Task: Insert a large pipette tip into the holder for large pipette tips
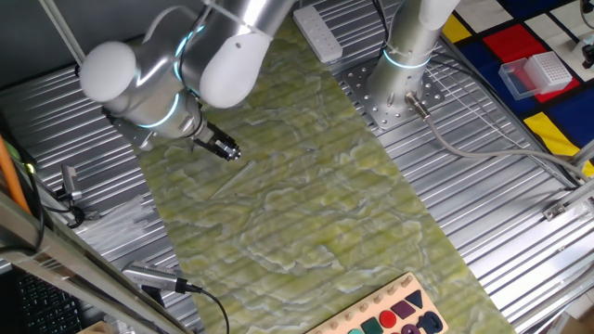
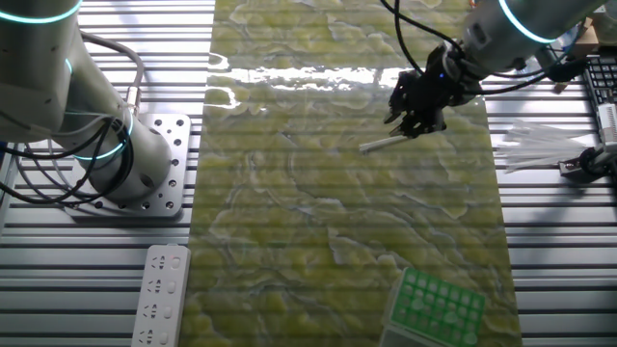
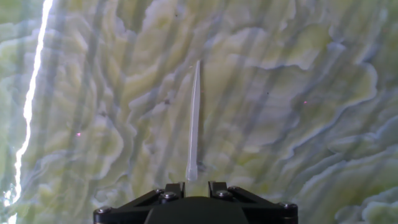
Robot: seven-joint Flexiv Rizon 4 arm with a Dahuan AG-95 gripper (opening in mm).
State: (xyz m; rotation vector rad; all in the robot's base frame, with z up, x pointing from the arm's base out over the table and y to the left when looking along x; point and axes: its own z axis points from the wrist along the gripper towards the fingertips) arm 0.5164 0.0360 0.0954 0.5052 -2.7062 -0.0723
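Observation:
The large pipette tip is a slim whitish tube lying flat on the green-yellow mat. Its narrow point faces away from the hand camera and its wide end sits just ahead of the fingers. In the other fixed view the pipette tip shows just to the lower left of my gripper. The gripper hovers tilted over the wide end, its fingers a small gap apart with nothing between them. The green-topped holder for large pipette tips stands at the mat's near right corner, well away from the gripper.
A clear bag of spare tips lies on the ribbed metal right of the mat. A white power strip and a second arm's base stand to the left. A clear box with a white grid top and a wooden shape board also show.

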